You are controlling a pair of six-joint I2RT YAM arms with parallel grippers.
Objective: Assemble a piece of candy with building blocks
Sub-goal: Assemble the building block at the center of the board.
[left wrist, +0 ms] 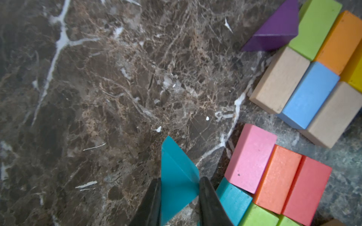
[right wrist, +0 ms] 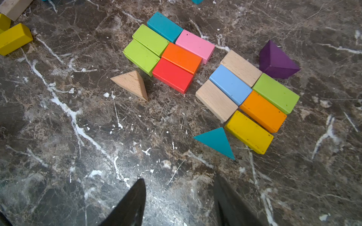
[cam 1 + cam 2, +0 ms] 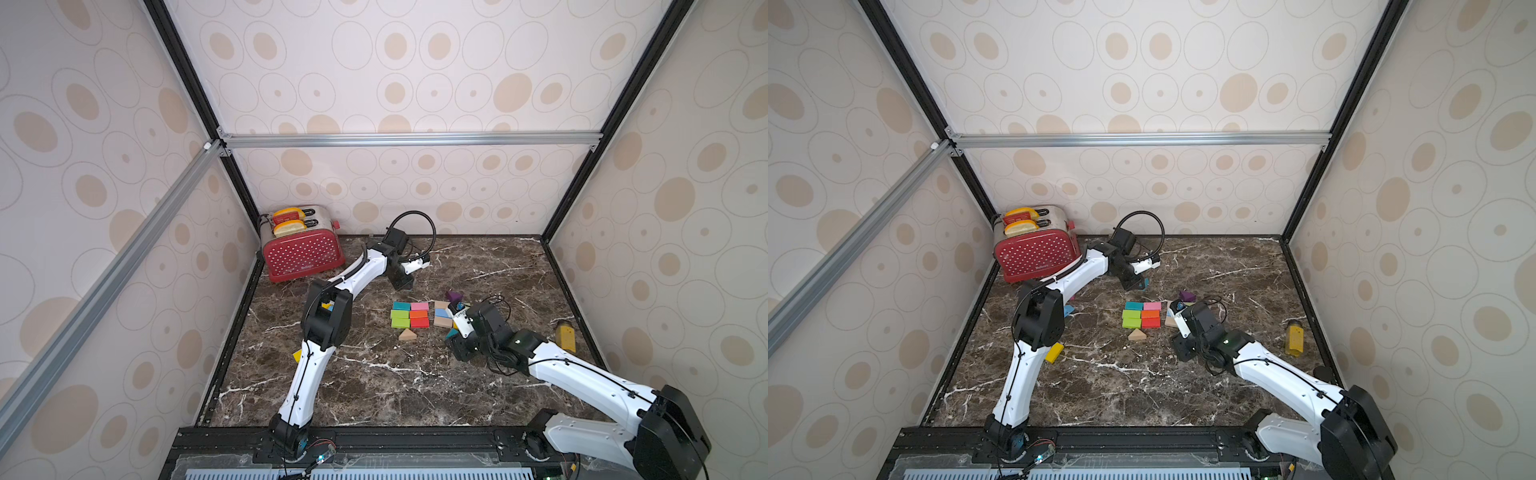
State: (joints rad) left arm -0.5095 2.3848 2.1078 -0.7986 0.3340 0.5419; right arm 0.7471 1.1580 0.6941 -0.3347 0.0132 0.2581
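Far left corner of the counter [image 3: 374, 386] first: the red toaster [image 3: 303, 253] has two slots and both are filled. A red-faced slice [image 3: 287, 214] sits at the back, a pale bread slice [image 3: 289, 227] in front of it.

On to the blocks, mid-counter! The first slab [image 3: 419, 314] is six bricks lying flat, two rows of three, packed tight: teal brick [image 2: 164, 26], pink brick [image 2: 195, 46], two lime bricks [image 2: 150, 39], orange-red brick [image 2: 181, 57], red brick [image 2: 172, 75]. Just beside its near edge lies a bare-wood wedge [image 2: 132, 84].

The second slab [image 3: 442, 321] sits just to the right, six again: two bare-wood bricks [image 2: 241, 67], sky-blue brick [image 2: 230, 84], third lime brick [image 2: 276, 93], orange brick [image 2: 262, 110], yellow brick [image 2: 248, 132]. A purple wedge [image 2: 278, 60] sits midway along its far side, and a loose teal wedge [image 2: 216, 140] lies just beside the yellow brick. Wedge tally: four, two of them teal.

The left hand [image 1: 179, 182] is pinched narrow on the gripped teal wedge [image 1: 176, 166], tip poking out past the fingertips, right next to the teal brick on the first slab's far side — whether it touches the counter, I can't tell.

The right hand [image 2: 179, 178] has its fingers spread a moderate way apart with nothing between them, over bare counter on the near side of the slabs.

A mustard-yellow bottle [image 3: 566, 336] stands by the right wall, well apart.
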